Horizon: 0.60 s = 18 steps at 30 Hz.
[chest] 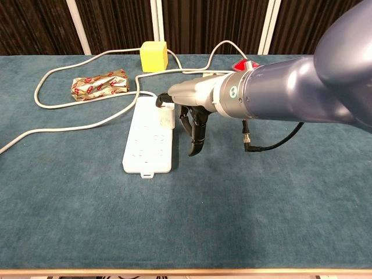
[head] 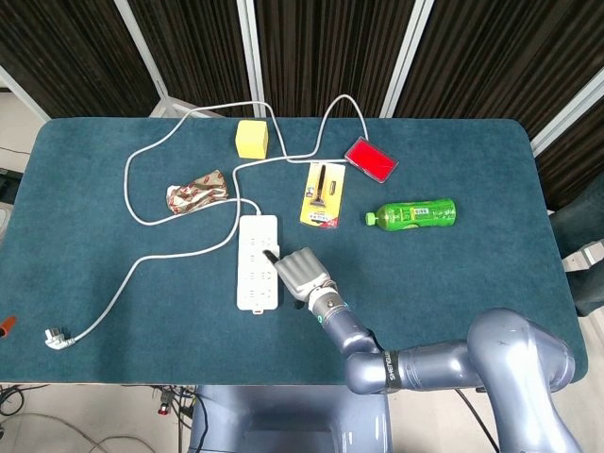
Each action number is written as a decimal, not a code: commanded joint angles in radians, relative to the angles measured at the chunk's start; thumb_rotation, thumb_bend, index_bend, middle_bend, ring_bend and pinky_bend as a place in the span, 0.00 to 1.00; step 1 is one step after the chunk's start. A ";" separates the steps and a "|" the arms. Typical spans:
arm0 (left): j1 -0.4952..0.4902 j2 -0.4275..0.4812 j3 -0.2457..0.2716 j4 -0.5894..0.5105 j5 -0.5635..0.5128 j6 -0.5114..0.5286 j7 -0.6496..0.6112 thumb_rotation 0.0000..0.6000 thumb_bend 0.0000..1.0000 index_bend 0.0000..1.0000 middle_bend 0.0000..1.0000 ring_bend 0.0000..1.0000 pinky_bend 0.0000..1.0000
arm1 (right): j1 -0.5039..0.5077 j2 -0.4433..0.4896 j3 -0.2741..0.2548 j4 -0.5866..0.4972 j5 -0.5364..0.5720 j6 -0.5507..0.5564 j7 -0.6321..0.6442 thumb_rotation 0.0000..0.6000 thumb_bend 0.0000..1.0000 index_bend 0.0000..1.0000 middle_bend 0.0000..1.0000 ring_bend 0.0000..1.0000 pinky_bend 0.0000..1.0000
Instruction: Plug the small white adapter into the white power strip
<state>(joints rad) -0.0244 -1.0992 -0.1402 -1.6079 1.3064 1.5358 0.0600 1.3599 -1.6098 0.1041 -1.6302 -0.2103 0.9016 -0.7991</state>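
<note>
The white power strip [head: 257, 261] [chest: 148, 139] lies flat at the table's middle, its cable running off to the left. The small white adapter [chest: 167, 118] stands on the strip's right side, near its far end. My right hand [head: 302, 272] [chest: 190, 119] is just right of the strip. One extended fingertip [chest: 161, 102] rests on top of the adapter, and the other fingers are curled downward and hold nothing. In the head view the finger [head: 271, 254] hides the adapter. My left hand is not visible in either view.
A yellow block [head: 251, 139], a red card [head: 370, 159], a yellow blister pack [head: 323, 194], a green bottle [head: 412, 215] and a snack wrapper [head: 197, 192] lie behind the strip. The strip's plug [head: 57, 337] rests at the front left.
</note>
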 commanded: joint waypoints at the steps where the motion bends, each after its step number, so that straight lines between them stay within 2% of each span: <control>1: 0.000 0.000 0.000 0.000 0.000 0.000 0.001 1.00 0.08 0.18 0.00 0.00 0.00 | -0.004 0.003 -0.002 -0.005 -0.005 0.003 0.004 1.00 0.21 0.89 0.58 0.59 0.40; 11: 0.001 -0.001 -0.001 -0.001 -0.002 0.003 0.004 1.00 0.08 0.18 0.00 0.00 0.00 | -0.020 0.018 0.003 -0.025 -0.033 0.013 0.027 1.00 0.21 0.89 0.58 0.59 0.39; 13: 0.001 -0.001 -0.001 -0.001 -0.002 0.003 0.004 1.00 0.08 0.18 0.00 0.00 0.00 | -0.025 0.018 0.009 -0.025 -0.043 0.020 0.037 1.00 0.21 0.87 0.58 0.59 0.39; 14: 0.001 -0.001 -0.001 -0.001 -0.002 0.003 0.004 1.00 0.08 0.18 0.00 0.00 0.00 | -0.028 0.018 0.013 -0.027 -0.051 0.023 0.044 1.00 0.21 0.84 0.58 0.59 0.40; 15: 0.001 -0.001 -0.001 -0.001 -0.002 0.003 0.004 1.00 0.08 0.18 0.00 0.00 0.00 | -0.031 0.018 0.017 -0.028 -0.058 0.026 0.050 1.00 0.21 0.76 0.58 0.59 0.40; 17: 0.001 -0.002 -0.002 -0.001 -0.003 0.003 0.004 1.00 0.08 0.18 0.00 0.00 0.00 | -0.041 0.021 0.029 -0.033 -0.079 0.031 0.071 1.00 0.21 0.52 0.58 0.59 0.40; 18: 0.001 -0.002 -0.002 -0.001 -0.003 0.003 0.005 1.00 0.08 0.18 0.00 0.00 0.00 | -0.046 0.024 0.037 -0.038 -0.088 0.031 0.084 1.00 0.21 0.44 0.57 0.59 0.40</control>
<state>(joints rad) -0.0232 -1.1008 -0.1421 -1.6085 1.3035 1.5389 0.0651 1.3216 -1.5894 0.1311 -1.6622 -0.2864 0.9295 -0.7286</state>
